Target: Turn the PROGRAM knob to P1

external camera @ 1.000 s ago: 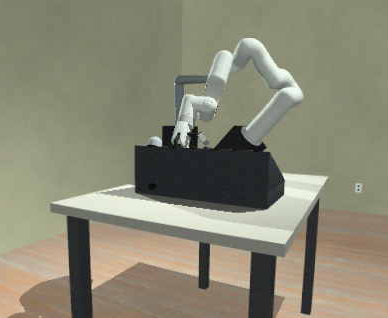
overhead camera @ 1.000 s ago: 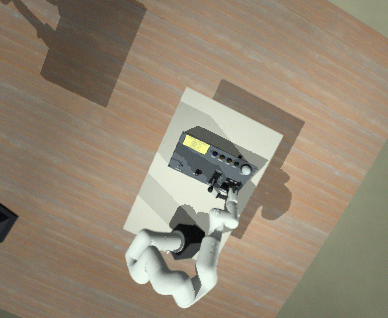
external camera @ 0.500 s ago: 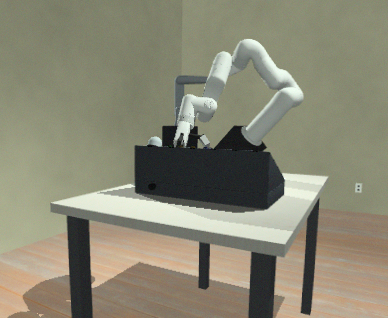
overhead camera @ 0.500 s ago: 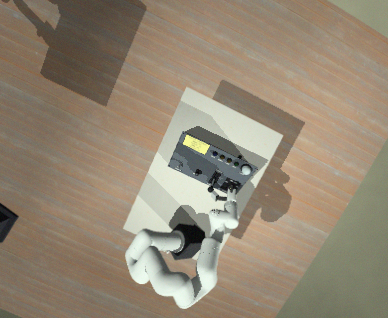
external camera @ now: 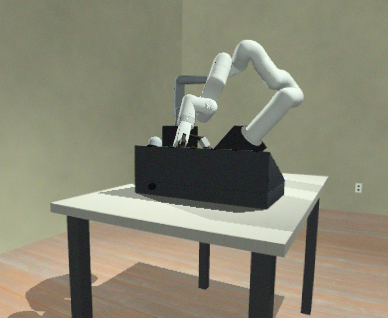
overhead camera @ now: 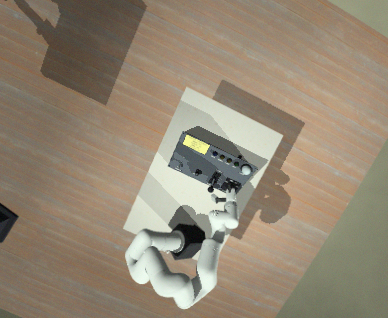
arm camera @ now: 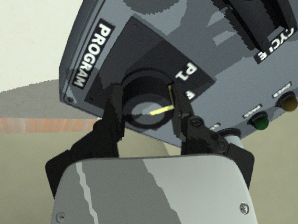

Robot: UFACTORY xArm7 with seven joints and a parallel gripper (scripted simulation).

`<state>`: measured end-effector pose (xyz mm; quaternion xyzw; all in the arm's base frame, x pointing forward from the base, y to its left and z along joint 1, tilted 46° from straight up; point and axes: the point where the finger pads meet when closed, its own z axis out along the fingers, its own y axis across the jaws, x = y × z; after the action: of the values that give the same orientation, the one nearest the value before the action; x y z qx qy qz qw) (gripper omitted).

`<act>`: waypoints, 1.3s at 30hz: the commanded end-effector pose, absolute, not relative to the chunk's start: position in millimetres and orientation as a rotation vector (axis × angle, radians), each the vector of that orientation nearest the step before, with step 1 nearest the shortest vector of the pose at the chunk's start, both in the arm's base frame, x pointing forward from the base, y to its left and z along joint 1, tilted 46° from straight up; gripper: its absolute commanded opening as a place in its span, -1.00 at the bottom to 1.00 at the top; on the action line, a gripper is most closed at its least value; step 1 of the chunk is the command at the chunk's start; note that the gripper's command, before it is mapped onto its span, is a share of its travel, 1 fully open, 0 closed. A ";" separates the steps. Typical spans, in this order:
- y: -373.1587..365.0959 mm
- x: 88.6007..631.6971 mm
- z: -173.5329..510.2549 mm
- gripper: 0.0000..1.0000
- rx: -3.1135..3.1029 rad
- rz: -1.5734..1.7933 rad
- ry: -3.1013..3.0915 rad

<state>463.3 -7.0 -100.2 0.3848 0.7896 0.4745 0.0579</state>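
- The PROGRAM knob [arm camera: 149, 106] sits directly between the two dark fingers of the gripper [arm camera: 148, 115], at the corner of the console's sloped face closest to the tool.
- The gripper is closed on the knob, one finger on each side, with the fingers stopped about halfway by the knob's body.
- A thin yellow pointer line on the knob's pale cap runs from the centre toward the finger on the right side of the wrist view, angled slightly upward. Its long axis lies nearly across the gap between the fingers.
- The pointer's tip aims below the white "P1" mark [arm camera: 188, 70], which is printed up and to the right of the knob; the word "PROGRAM" is printed on the other side, beyond the left finger.
- Farther from the tool along the panel are a green button [arm camera: 260, 121] and an amber one [arm camera: 289, 103].
- The console [external camera: 207, 172] is a dark wedge-shaped box resting on a pale table [external camera: 182, 220], ahead of the arm's base.
- The white arm [external camera: 267, 75] rises from behind the console, bends high at the elbow, then folds back down so the wrist points steeply at the panel.
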 end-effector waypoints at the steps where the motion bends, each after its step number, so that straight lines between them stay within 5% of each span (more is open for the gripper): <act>1: -8.7 464.3 -100.0 -1.00 1.103 1.421 2.401; 39: -8.7 464.3 -100.0 -1.00 0.915 1.376 2.425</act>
<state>463.3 -7.0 -100.3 0.3099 0.8217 0.4674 0.1019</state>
